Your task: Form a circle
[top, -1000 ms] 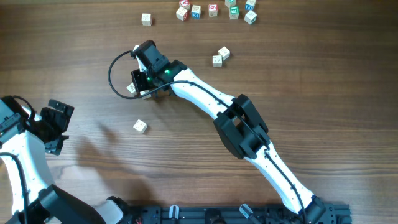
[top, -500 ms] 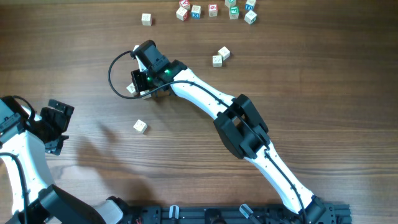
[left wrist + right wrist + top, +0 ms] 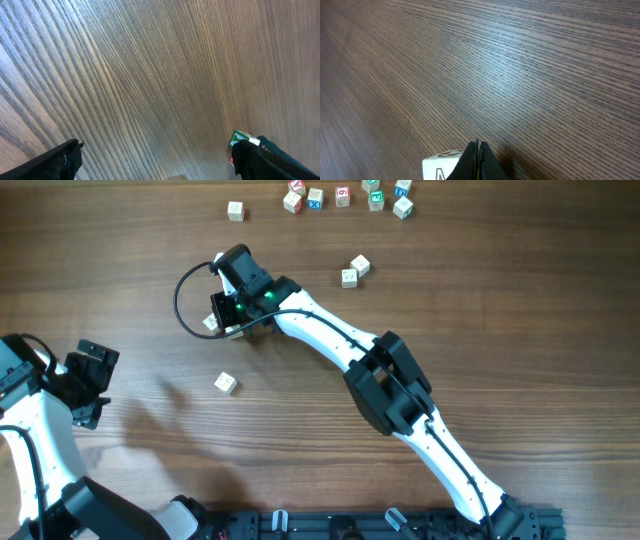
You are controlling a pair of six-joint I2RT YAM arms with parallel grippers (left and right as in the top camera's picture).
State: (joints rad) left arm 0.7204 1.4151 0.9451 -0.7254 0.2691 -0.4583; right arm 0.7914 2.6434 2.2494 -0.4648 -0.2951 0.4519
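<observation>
R gripper (image 3: 478, 150) jaws pressed together, pinching nothing; pale wooden cube (image 3: 442, 167) sat just beside the tips, on their left in wrist view. L gripper (image 3: 157, 152) spread wide, well apart. Other cubes (image 3: 342, 195) lay scattered, no ring.

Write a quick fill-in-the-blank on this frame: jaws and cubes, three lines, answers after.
1. The right gripper has its jaws ___.
2. The left gripper has its jaws ___, with only bare table between them.
3. In the overhead view, the cubes lying close together just above the right arm number ___.
Missing words: shut; open; two.
</observation>
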